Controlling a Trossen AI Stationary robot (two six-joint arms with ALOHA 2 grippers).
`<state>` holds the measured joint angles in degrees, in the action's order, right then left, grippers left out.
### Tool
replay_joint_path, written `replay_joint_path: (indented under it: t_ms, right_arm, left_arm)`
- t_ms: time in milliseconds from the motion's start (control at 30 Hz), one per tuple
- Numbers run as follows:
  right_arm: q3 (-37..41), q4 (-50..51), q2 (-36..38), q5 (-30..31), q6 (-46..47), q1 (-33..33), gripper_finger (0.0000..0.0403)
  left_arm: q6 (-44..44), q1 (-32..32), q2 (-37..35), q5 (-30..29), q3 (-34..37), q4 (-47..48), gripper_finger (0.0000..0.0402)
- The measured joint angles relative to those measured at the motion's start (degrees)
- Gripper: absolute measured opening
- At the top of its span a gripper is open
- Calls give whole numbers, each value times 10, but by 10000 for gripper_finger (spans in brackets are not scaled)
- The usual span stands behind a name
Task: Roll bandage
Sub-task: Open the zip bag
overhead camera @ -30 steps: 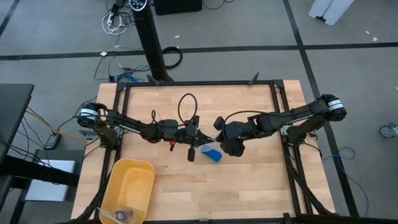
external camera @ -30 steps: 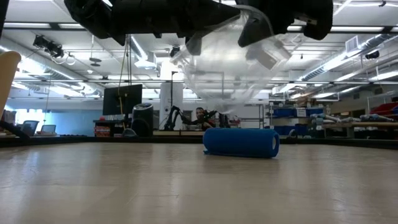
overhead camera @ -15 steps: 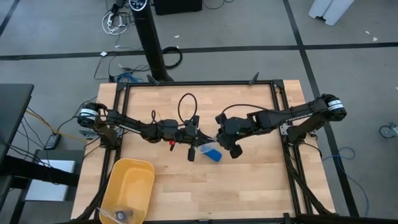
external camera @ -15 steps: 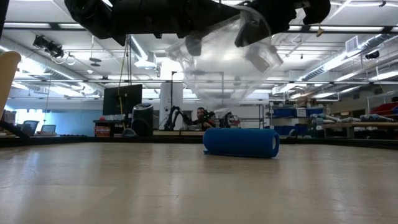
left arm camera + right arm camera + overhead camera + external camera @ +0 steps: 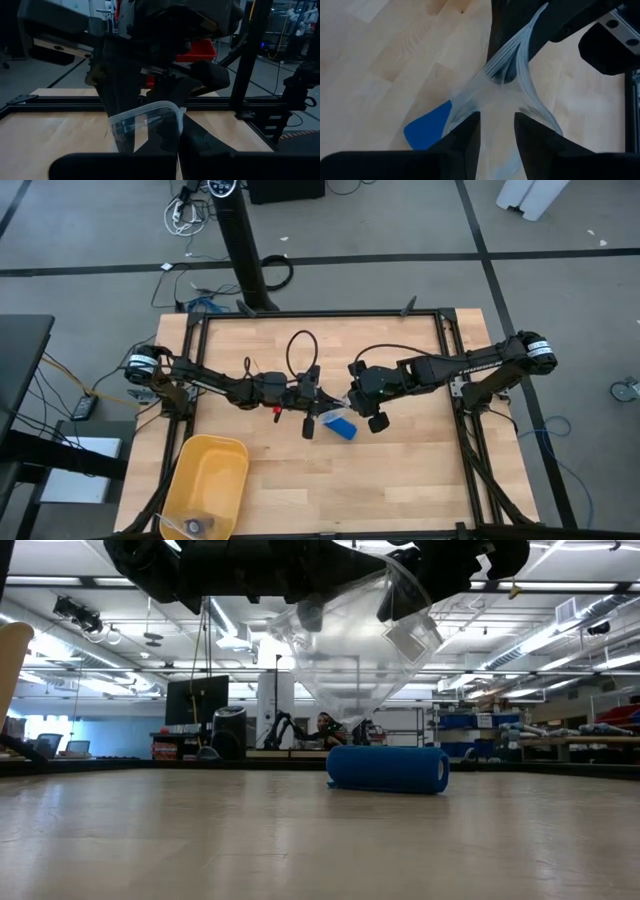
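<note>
My left hand (image 5: 318, 406) pinches the bag (image 5: 355, 650); my right hand (image 5: 496, 131) (fingers apart) straddles it, the bandage (image 5: 387, 768) on the desk (image 5: 300, 840) below.

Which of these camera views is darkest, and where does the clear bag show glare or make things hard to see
Left wrist view: darkest, the left gripper a near silhouette shut on the clear bag. Low view: arms backlit by ceiling lights, the bag's film catching pale glare above the sharp blue bandage. Right wrist view: bright wood, the right gripper open and blurred, the bandage partly veiled by plastic. High view: evenly lit.
</note>
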<state>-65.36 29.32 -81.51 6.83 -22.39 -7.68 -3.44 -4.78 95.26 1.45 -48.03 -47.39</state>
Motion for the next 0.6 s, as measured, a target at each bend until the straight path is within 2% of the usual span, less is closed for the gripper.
replay_joint_path:
  t_ms: [167,367,600]
  right_arm:
    - [0,13,5,4,19,-6,126]
    - [0,38,37,66,37,-31,126]
    - [2,71,85,74,88,-34,126]
  left_arm:
    - [0,0,0,-10,0,20,3]
    - [1,4,0,-35,0,58,3]
    - [-5,15,0,-59,38,61,3]
